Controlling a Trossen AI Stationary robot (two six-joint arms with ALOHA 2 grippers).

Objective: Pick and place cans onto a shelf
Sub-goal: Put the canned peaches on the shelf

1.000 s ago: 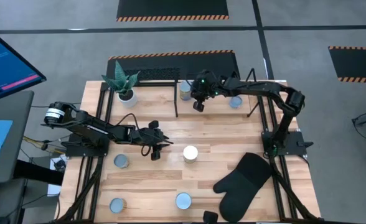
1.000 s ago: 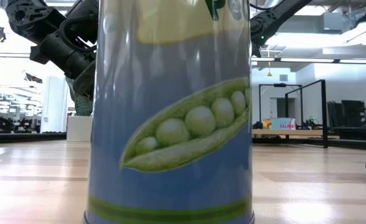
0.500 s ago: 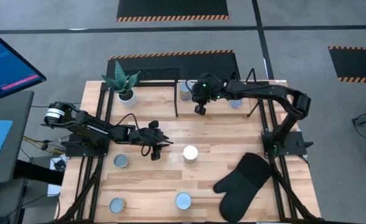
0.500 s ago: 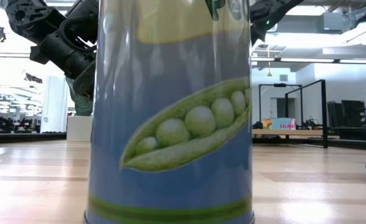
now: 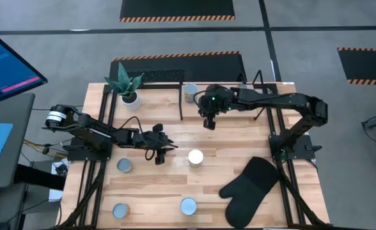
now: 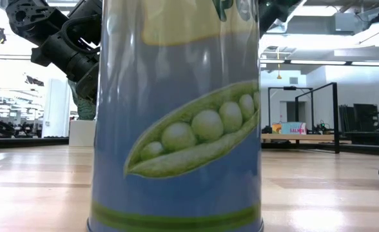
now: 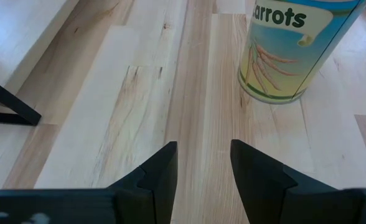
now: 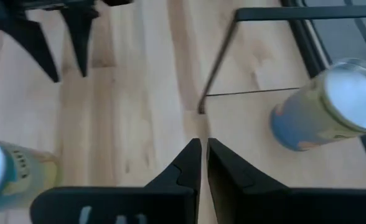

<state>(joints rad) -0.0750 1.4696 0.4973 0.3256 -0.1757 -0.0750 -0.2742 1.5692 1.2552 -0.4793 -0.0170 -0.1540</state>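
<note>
Right gripper (image 5: 208, 124), seen from the high view, hangs above the table just in front of the shelf (image 5: 223, 59), holding nothing. Two cans stand on the shelf base. The left gripper (image 5: 160, 156) waits mid-table, close beside a white-topped can (image 5: 195, 157); three blue-topped cans (image 5: 124, 166) stand well apart, two at the left, one nearer the oven mitt (image 5: 245, 189).

From the low view, a pea-labelled can (image 6: 180, 129) fills the picture, upright on the wood.

From the left wrist view, the fingers (image 7: 161, 177) stand parted around bare wood, with a carrots can (image 7: 295, 50) upright ahead.

From the right wrist view, the fingers (image 8: 192, 165) are nearly together and empty; a shelved can (image 8: 326, 106) sits beyond a black bar.

These cans look rigid and smooth-sided, probably fairly heavy if full, so a squeeze across mid-body, below the rim, seems safest against slipping.
</note>
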